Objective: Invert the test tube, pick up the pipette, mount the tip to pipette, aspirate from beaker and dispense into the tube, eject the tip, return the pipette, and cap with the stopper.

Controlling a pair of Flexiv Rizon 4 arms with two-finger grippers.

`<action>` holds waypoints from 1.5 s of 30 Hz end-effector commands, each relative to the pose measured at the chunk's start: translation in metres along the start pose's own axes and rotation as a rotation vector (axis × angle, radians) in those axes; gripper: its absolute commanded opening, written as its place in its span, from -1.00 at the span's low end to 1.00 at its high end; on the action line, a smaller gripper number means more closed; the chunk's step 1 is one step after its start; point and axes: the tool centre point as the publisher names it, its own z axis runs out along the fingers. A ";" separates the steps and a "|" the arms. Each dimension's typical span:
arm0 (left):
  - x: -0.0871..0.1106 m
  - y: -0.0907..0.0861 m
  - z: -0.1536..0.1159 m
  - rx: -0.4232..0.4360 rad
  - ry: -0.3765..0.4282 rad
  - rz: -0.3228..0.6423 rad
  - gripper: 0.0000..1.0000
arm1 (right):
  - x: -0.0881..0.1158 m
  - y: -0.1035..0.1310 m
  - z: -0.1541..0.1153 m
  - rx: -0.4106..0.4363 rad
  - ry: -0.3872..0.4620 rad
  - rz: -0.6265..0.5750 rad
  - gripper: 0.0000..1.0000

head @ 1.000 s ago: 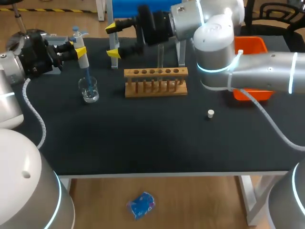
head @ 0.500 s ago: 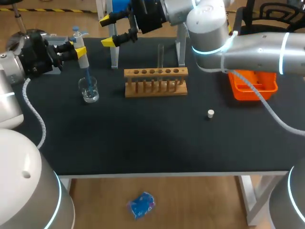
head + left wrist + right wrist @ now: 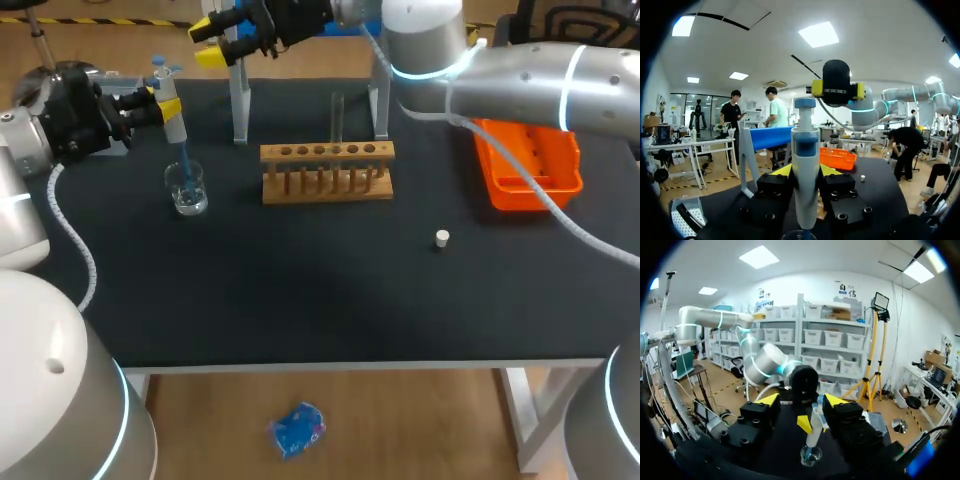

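Over the beaker [image 3: 187, 188], pipette [image 3: 175, 118] clenched in the left gripper [image 3: 160, 105]

At the left rear of the table [image 3: 300, 300], both yellow-tipped fingers pressed against the pipette's body from two sides, pipette upright, blue tip down inside the glass beaker. Same grip from the left wrist view: white and blue barrel straight up between the fingers, beaker rim just under it. Near the rear middle, wooden rack [image 3: 327, 172] with a single test tube [image 3: 338, 112] upright in one hole. Well apart to the right of the rack, small white stopper [image 3: 442, 238] lying loose on the black surface. Beyond it, orange bin [image 3: 530, 165] at the right rear. Right gripper [image 3: 208, 42] high over the rear edge, past the middle toward the left, jaws released, nothing between them; from its own wrist view, pointed toward the pipette and beaker ahead
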 end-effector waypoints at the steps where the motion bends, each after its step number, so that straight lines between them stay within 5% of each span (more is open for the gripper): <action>1: 0.000 0.000 0.000 0.002 -0.001 0.001 -1.00 | -0.003 0.002 0.005 -0.106 0.113 0.006 -1.00; 19: 0.000 0.000 0.000 0.002 -0.001 0.001 -1.00 | -0.009 0.001 0.006 -0.075 0.113 0.007 -1.00; 32: 0.000 0.000 0.000 0.002 -0.001 0.001 -1.00 | -0.034 0.006 0.036 -0.032 0.174 0.014 -1.00; 45: 0.000 0.000 0.000 0.002 -0.001 0.001 -1.00 | -0.039 -0.006 0.050 -0.063 0.219 0.041 -1.00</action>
